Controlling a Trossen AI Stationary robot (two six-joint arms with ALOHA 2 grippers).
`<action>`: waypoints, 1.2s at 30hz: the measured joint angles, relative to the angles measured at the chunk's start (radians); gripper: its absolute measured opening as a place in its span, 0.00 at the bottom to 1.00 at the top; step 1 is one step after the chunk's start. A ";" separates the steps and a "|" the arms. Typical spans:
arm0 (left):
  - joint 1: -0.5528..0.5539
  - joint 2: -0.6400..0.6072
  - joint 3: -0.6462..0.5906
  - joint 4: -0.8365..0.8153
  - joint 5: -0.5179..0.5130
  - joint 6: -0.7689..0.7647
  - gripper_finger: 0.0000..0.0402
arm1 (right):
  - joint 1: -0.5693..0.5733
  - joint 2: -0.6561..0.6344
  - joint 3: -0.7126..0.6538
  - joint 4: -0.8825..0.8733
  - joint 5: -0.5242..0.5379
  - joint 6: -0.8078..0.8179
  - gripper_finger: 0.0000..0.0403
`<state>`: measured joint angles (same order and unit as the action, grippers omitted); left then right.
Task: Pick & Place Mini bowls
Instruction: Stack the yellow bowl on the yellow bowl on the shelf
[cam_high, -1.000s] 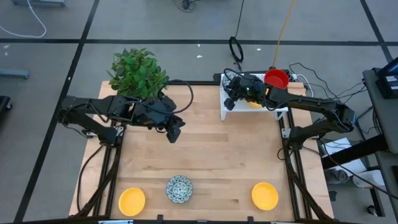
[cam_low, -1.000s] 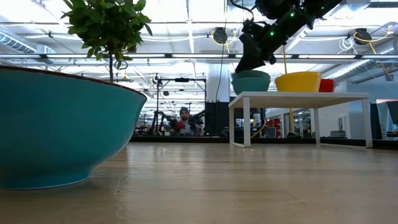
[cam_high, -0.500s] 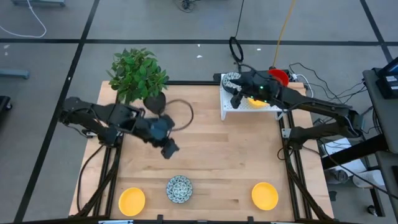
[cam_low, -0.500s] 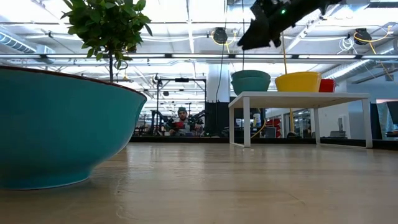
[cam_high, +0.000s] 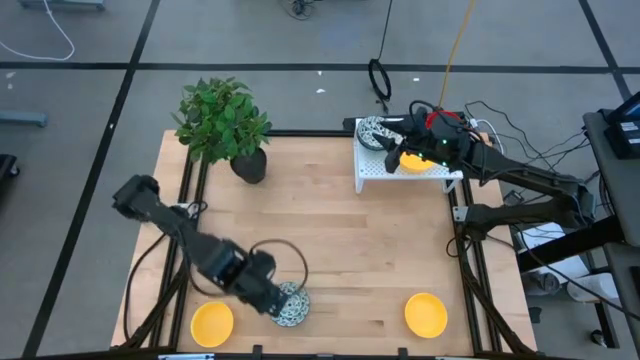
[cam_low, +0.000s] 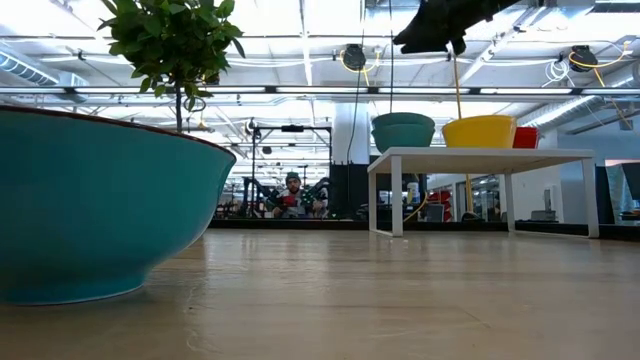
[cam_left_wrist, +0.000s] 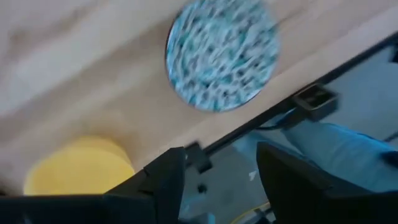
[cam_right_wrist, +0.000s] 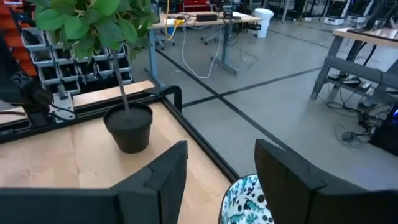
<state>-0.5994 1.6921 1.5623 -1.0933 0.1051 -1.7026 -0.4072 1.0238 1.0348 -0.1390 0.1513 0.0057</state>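
Counter (cam_high: 340, 240): wooden.
Left gripper (cam_high: 272, 300): fingers apart, over patterned bowl (cam_high: 291, 304) near front edge, between yellow bowls (cam_high: 212, 322).
Right gripper (cam_high: 397, 147): fingers apart, above white rack (cam_high: 372, 176) holding bowls.

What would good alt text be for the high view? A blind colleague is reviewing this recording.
Seen from above, the left gripper is well above the table's near edge beside a patterned mini bowl, with yellow mini bowls either side. The right gripper is open above a white shelf holding more bowls; a potted plant stands at the far left corner.
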 joint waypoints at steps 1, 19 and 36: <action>-0.011 0.020 0.000 0.003 0.015 -0.029 0.49 | 0.000 0.000 0.000 0.000 -0.003 -0.002 0.44; -0.124 0.256 0.000 0.043 0.218 -0.346 0.62 | 0.011 0.001 0.000 -0.008 -0.105 -0.002 0.43; -0.215 0.297 -0.037 -0.097 0.237 -0.636 0.59 | 0.011 0.001 0.000 -0.001 -0.105 0.007 0.43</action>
<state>-0.8142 1.9896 1.5255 -1.1905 0.3419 -2.3388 -0.3965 1.0248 1.0348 -0.1398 0.0467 0.0132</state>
